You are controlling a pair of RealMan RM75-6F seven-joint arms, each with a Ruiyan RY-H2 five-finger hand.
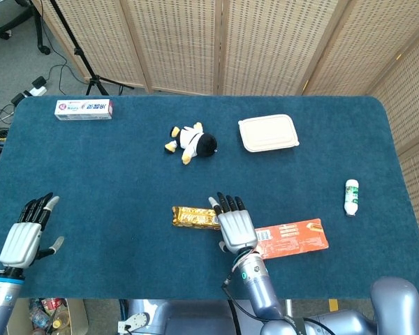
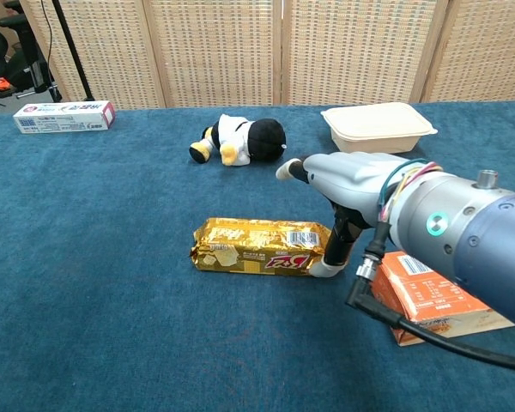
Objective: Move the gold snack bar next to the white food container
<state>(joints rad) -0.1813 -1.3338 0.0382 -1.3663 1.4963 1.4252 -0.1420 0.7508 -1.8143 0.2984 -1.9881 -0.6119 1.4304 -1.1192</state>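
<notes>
The gold snack bar (image 1: pixel 193 217) (image 2: pixel 256 246) lies flat near the table's front middle. My right hand (image 1: pixel 232 225) (image 2: pixel 339 187) hovers over the bar's right end with fingers stretched out; its thumb reaches down to the bar's right tip, holding nothing. The white food container (image 1: pixel 268 133) (image 2: pixel 378 122) sits closed at the back right of the table. My left hand (image 1: pixel 25 238) hovers open at the front left corner, far from everything, seen only in the head view.
An orange box (image 1: pixel 291 237) (image 2: pixel 438 293) lies just right of my right hand. A penguin plush (image 1: pixel 190 142) (image 2: pixel 239 140) sits behind the bar. A toothpaste box (image 1: pixel 83 109) (image 2: pixel 63 116) is back left, and a small white bottle (image 1: pixel 351 197) lies far right.
</notes>
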